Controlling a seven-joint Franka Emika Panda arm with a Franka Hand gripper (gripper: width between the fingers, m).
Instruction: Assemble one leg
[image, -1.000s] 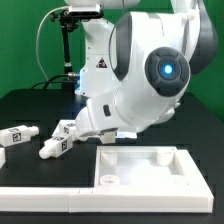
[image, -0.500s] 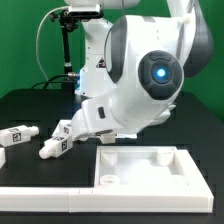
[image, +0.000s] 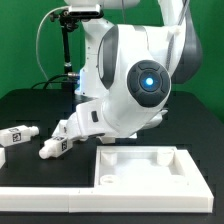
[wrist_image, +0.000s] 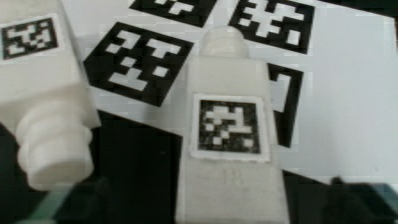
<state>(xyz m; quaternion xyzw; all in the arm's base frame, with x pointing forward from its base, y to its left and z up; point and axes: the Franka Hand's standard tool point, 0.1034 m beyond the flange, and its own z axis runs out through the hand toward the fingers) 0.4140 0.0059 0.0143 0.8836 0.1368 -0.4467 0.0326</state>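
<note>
In the wrist view a white leg (wrist_image: 231, 140) with a square tag lies lengthwise between my gripper's (wrist_image: 222, 212) two dark fingers (wrist_image: 68, 205). The jaws stand apart on either side of it, with dark gaps between leg and fingers. A second lookalike leg (wrist_image: 45, 100) lies beside it. In the exterior view my gripper (image: 68, 131) is low, to the right of two legs (image: 54, 146) at the exterior view's left, mostly hidden by the arm. A third leg (image: 15, 135) lies further left.
The marker board (wrist_image: 151, 55) lies under and behind the legs in the wrist view. The large flat white panel with a raised rim (image: 140, 172) lies at the front of the black table. A camera stand (image: 66, 45) stands at the back.
The arm's wrist has swung toward the exterior view's left; its blue light has shifted left. The legs and panel have not moved.
</note>
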